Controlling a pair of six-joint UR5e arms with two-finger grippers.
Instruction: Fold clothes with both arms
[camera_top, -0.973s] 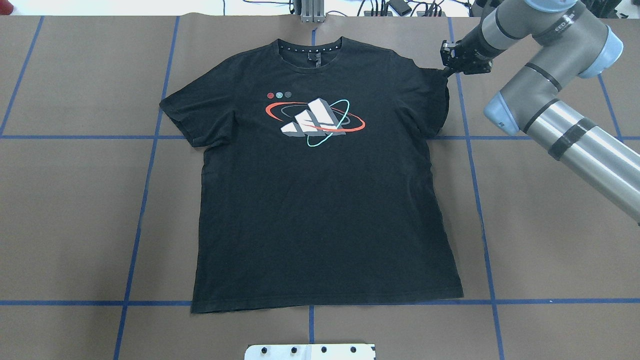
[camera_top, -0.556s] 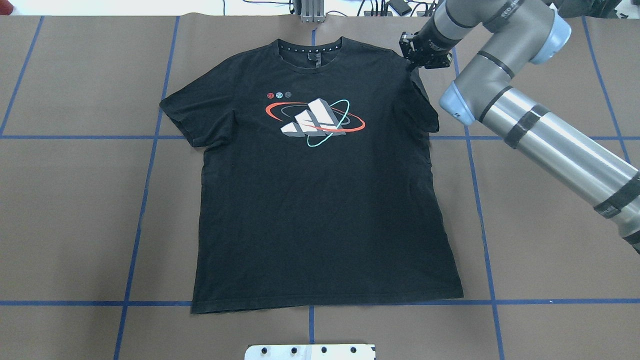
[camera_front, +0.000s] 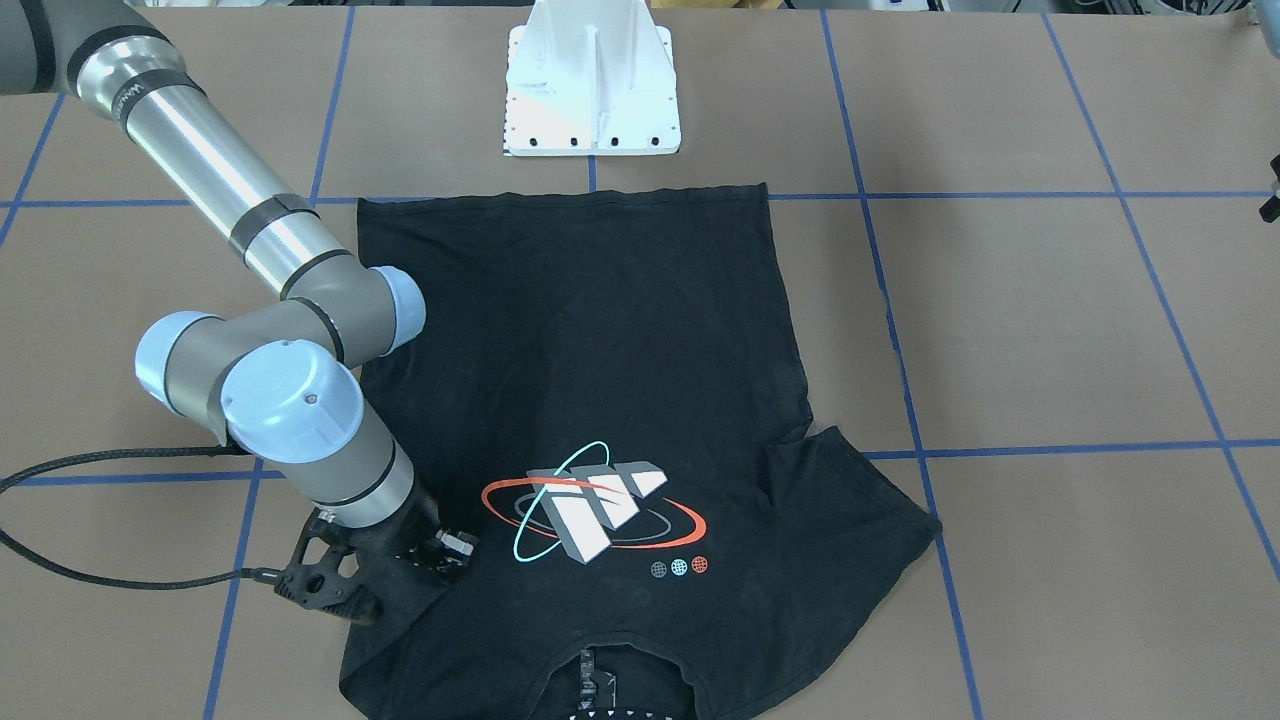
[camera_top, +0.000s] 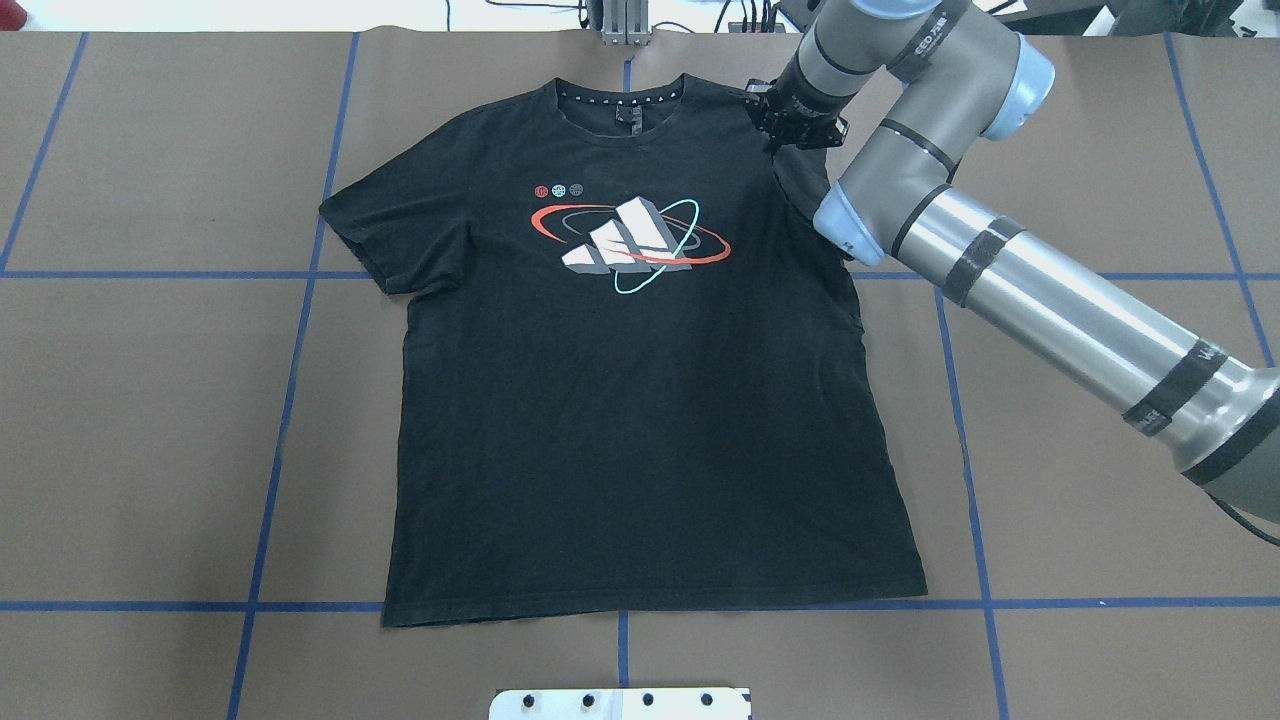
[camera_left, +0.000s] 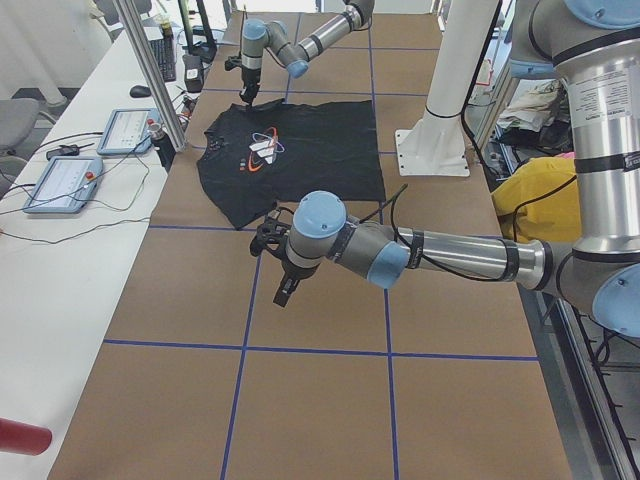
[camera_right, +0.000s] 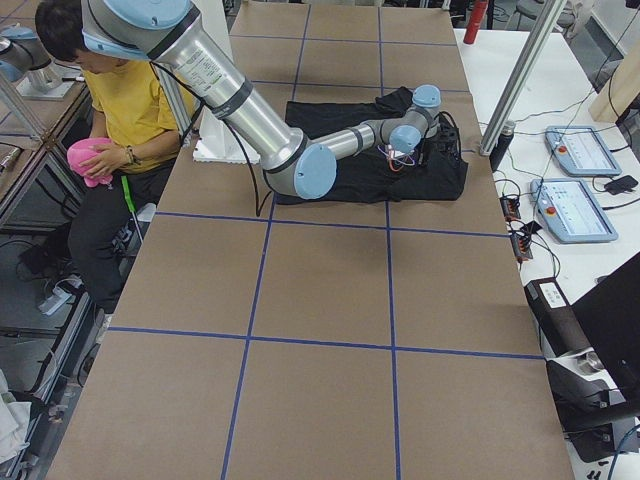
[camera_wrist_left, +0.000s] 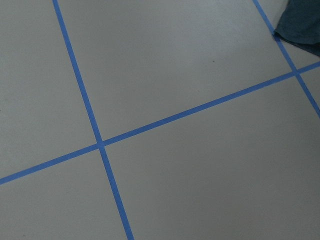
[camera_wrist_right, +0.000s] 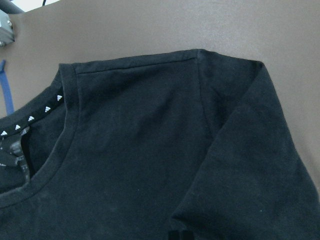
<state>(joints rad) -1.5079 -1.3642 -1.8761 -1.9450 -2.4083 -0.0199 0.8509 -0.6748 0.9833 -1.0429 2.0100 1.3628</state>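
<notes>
The right end effector (camera_top: 780, 140) sits low over one shoulder of the black T-shirt (camera_top: 640, 420), closed on the near sleeve (camera_wrist_right: 250, 165), whose fabric is doubled inward across the shoulder seam. In its wrist view only its dark tips show at the bottom edge, with the fold rising to them. The collar (camera_top: 620, 100) lies just beside this end effector, toward the shirt's middle, and the orbit-ring graphic (camera_top: 628, 238) lies nearer the robot than it. The rest of the T-shirt is spread face up on the brown tabletop (camera_top: 1100, 500), and the opposite sleeve (camera_top: 385, 230) lies flat, well apart from the right end effector. The left end effector (camera_left: 283, 292) hangs above bare tabletop, apart from the shirt, with a corner of dark cloth at the upper right edge of its wrist view. This end effector is open. Blue tape lines (camera_wrist_left: 100, 145) cross beneath it.
</notes>
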